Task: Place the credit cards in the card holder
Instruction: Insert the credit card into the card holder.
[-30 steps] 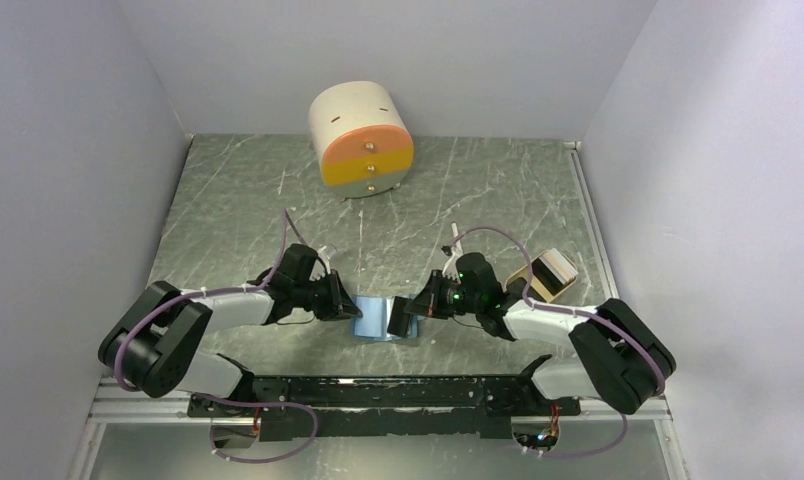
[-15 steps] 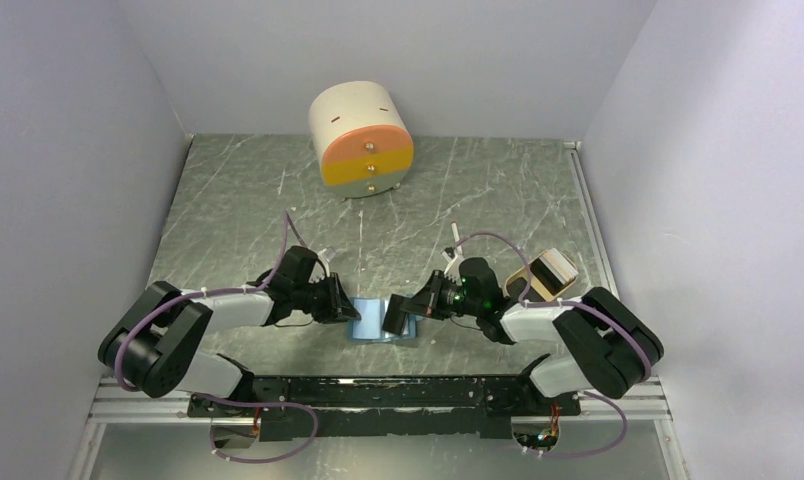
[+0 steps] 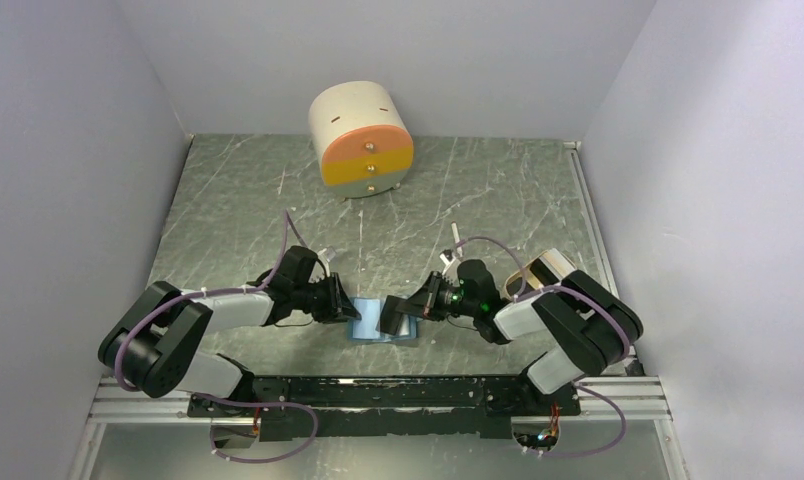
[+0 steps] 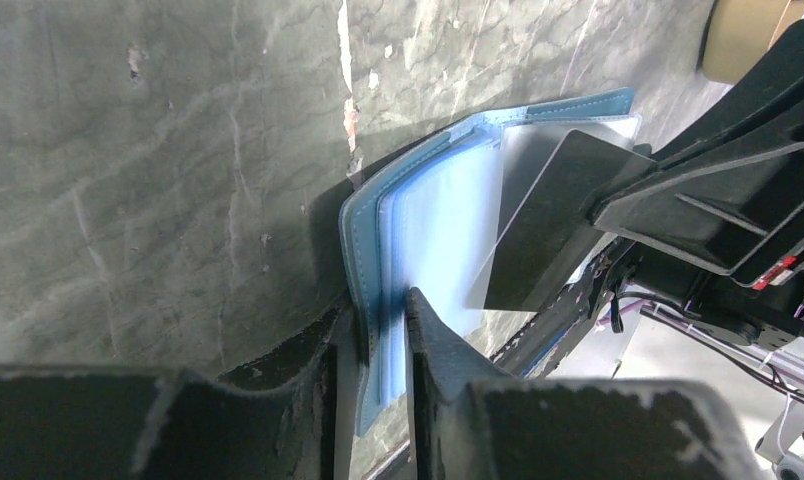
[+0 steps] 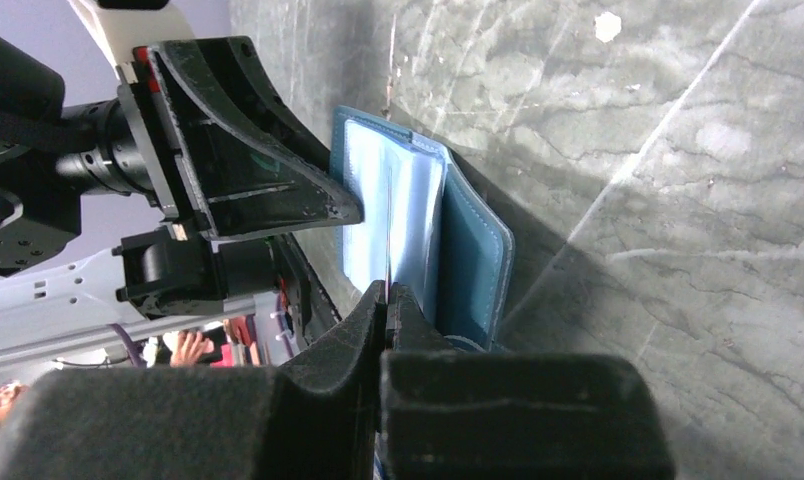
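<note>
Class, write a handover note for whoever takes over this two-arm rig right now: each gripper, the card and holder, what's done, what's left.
Left gripper: shut on the edge of the card holder, holding it open.
Right gripper: shut on a dark credit card, the card's edge at the holder's light-blue inside.
Done: holder opened, card picked up and brought to it.
Left: slide this card into a pocket; it does not look seated yet. The beige tray is partly hidden by the right arm, so I cannot tell whether more cards remain.
</note>
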You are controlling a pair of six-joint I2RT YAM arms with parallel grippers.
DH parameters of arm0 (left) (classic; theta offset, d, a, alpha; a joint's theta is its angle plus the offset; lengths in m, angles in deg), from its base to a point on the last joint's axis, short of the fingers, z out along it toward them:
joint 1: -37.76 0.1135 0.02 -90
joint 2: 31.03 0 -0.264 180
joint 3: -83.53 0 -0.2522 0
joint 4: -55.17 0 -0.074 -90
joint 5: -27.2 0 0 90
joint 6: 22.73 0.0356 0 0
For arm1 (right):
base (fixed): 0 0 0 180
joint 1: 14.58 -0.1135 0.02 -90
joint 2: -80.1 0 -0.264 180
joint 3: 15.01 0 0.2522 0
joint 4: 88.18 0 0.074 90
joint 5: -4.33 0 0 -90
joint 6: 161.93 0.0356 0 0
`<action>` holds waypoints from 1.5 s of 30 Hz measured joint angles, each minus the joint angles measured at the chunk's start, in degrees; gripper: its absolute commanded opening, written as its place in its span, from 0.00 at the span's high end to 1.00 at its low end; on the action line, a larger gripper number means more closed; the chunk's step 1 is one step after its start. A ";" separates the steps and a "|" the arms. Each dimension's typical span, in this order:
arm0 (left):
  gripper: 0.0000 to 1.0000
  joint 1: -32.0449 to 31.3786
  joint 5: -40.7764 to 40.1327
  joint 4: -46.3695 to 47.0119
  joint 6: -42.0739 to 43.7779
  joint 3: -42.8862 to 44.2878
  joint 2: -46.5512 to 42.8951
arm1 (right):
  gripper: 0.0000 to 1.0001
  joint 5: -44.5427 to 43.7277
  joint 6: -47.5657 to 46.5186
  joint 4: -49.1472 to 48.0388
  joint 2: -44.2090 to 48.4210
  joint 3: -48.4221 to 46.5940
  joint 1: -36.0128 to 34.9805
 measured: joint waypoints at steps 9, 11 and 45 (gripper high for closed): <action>0.80 0.00 0.02 0.00 0.02 0.00 0.02 | 0.99 2.67 1.03 -1.36 -4.68 -0.26 0.00; 0.82 0.00 0.02 0.02 0.07 0.00 0.15 | 0.97 3.30 0.87 -1.16 -5.35 -0.68 0.02; 0.85 0.02 4.63 4.42 1.55 0.00 3.80 | 1.00 11.98 -7.96 7.32 -13.81 -11.10 0.48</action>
